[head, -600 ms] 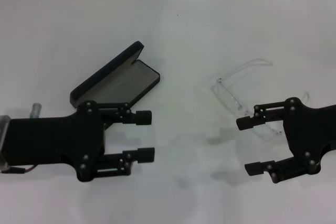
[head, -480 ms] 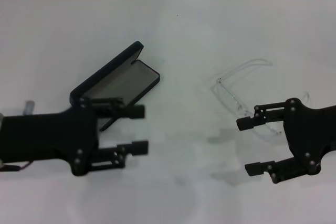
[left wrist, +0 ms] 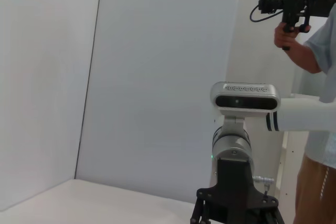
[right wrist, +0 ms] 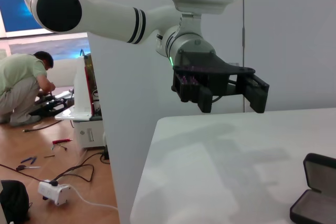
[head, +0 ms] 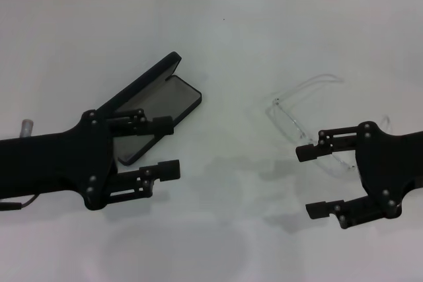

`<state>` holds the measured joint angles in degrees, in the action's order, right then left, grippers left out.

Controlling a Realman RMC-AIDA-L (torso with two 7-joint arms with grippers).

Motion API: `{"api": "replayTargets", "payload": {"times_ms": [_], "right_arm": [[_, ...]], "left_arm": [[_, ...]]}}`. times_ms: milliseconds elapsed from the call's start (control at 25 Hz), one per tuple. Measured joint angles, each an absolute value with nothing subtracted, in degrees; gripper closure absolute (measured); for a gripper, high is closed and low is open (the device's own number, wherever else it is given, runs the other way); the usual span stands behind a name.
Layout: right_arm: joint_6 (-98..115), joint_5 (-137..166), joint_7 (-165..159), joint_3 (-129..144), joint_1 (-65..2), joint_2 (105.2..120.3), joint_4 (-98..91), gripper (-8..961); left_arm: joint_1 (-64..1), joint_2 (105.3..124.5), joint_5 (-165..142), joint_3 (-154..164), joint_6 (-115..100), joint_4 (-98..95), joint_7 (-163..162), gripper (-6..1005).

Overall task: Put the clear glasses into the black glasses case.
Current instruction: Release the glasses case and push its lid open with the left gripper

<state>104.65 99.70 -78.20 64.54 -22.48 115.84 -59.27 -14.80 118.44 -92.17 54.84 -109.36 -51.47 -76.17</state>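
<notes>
The black glasses case [head: 165, 100] lies open on the white table at left of centre, its lid raised and grey lining showing. It also shows at the edge of the right wrist view as the case [right wrist: 315, 192]. My left gripper [head: 166, 148] is open, and its farther finger overlaps the case's near end. The right wrist view shows the same left gripper [right wrist: 231, 94] above the table. The clear glasses [head: 291, 127] rest on the table at right, arms unfolded. My right gripper [head: 309, 183] is open just in front of them, its farther fingertip beside the lens.
The white table [head: 225, 44] runs back to a pale wall. Its side edge [right wrist: 152, 145] drops to a floor where a person [right wrist: 23, 85] crouches among cables. Another person [left wrist: 310, 35] stands with a camera behind my right arm's wrist [left wrist: 233, 150].
My left gripper has moved away from me and slightly left, so it now overlaps the near end of the case. The right gripper has barely shifted.
</notes>
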Motion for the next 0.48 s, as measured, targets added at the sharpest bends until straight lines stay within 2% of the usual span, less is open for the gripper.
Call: {"api": "replayTargets", "payload": {"times_ms": [480], "right_arm": [[104.54, 92.11, -72.51, 63.35, -22.33, 115.58, -49.78, 205]], "left_arm": [[-17.34, 119.54, -90.75, 52.46, -109.09, -46.68, -74.61, 392]]}}
